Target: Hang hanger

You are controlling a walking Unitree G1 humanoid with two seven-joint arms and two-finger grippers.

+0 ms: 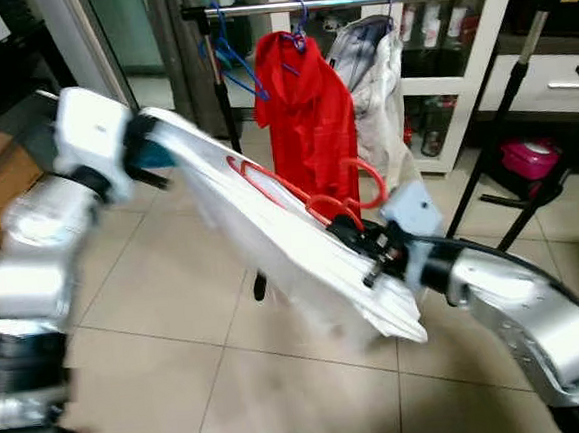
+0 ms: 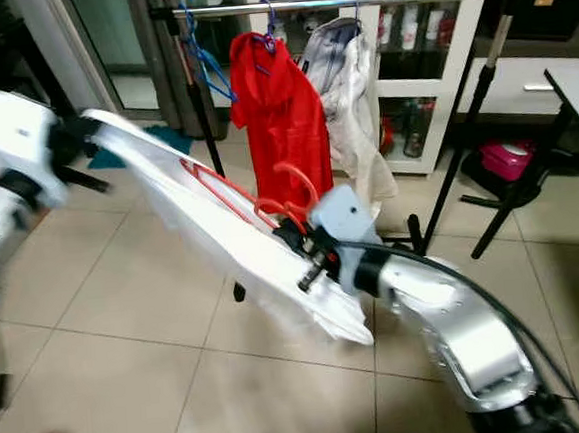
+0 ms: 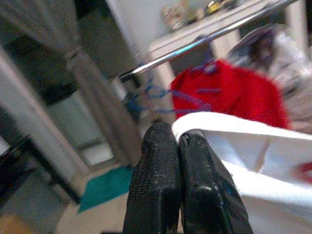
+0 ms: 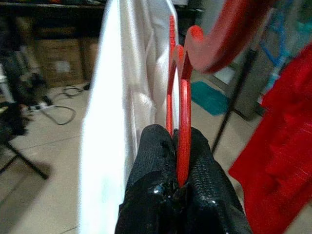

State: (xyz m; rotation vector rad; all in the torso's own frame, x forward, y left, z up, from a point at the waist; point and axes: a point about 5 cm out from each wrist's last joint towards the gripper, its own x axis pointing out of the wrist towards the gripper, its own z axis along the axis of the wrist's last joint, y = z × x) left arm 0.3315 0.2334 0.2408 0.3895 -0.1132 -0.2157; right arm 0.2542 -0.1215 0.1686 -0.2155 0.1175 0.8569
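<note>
Before the rail (image 1: pixel 373 0), the right hand (image 4: pixel 179 161) pinches the red hanger (image 1: pixel 308 200); the left hand (image 3: pixel 178 161) is clamped on the white shirt (image 1: pixel 270 228). Light and floppy, the load is best carried by its stiff hanger neck.

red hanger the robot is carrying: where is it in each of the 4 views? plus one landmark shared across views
Left eye: red hanger at centre, on the white garment.
Right eye: left of centre, by the right gripper.
Left wrist: hanger cannot be made out; left gripper pinches the white cloth.
Right wrist: upper centre, clamped between the black fingers.
Shared landmark: the red shirt on the rail.
</note>
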